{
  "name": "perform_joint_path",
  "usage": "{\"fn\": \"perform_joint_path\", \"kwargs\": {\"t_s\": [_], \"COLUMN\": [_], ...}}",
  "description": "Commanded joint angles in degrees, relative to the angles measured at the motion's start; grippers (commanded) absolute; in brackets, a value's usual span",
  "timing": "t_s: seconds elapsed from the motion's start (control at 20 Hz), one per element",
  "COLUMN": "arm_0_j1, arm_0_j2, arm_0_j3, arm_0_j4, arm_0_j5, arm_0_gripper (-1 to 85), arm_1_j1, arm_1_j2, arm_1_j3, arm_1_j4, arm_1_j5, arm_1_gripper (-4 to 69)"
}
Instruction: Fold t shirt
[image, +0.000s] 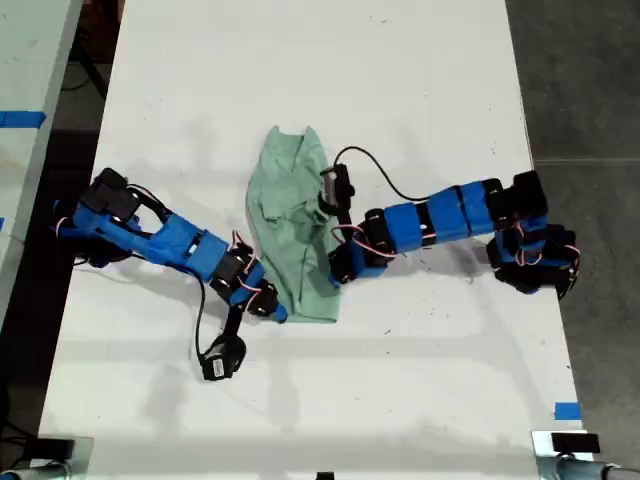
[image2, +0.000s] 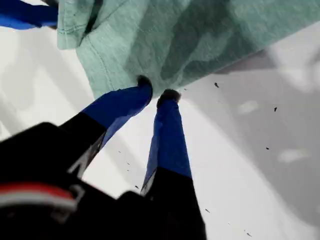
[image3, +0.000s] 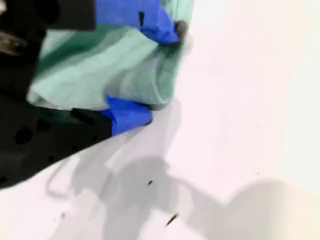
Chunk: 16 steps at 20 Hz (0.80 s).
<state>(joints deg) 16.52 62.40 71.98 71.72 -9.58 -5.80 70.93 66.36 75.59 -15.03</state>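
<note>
The t shirt lies near the middle of the white table, bunched into a narrow, wrinkled strip between both arms. Its long axis runs from the far end of the table toward the near edge in the exterior view, leaning slightly toward that view's right at the near end.

My first gripper has its jaws nearly closed, tips at a hemmed edge of the cloth; whether they actually pinch fabric cannot be told. My second gripper is closing around a thick fold of the cloth, which fills the space between its jaws.

Judged step: moving the grippers in to take hold of the cloth's near end. To fold well after that, confirm both grips, lift evenly, keep the held edge taut, and lay it parallel to the long axis without dragging the lower layer.
</note>
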Motion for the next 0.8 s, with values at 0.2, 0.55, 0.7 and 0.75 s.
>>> {"fn": "perform_joint_path", "kwargs": {"t_s": [0.2, 0.55, 0.7, 0.75], "arm_0_j1": [1.3, 1.1, 1.4, 1.7], "arm_0_j2": [-9.0, -8.8, -8.4, -8.2], "arm_0_j3": [-13.8, -13.7, -14.2, -14.2], "arm_0_j4": [2.9, 3.9, 3.7, 4.0], "arm_0_j5": [-0.4, -0.1, 0.3, 0.4], "arm_0_gripper": [-0.3, -0.3, -0.3, -0.3], "arm_1_j1": [-2.3, -5.6, -6.0, -6.4], "arm_1_j2": [0.4, -8.4, -13.4, -13.7], "arm_1_j3": [-4.0, -6.1, -10.3, -11.0], "arm_1_j4": [-1.0, -3.8, -3.4, -3.3], "arm_1_j5": [0.1, 1.3, 1.7, 1.2], "arm_1_gripper": [5.8, 34.2, -2.0, -1.2]}}
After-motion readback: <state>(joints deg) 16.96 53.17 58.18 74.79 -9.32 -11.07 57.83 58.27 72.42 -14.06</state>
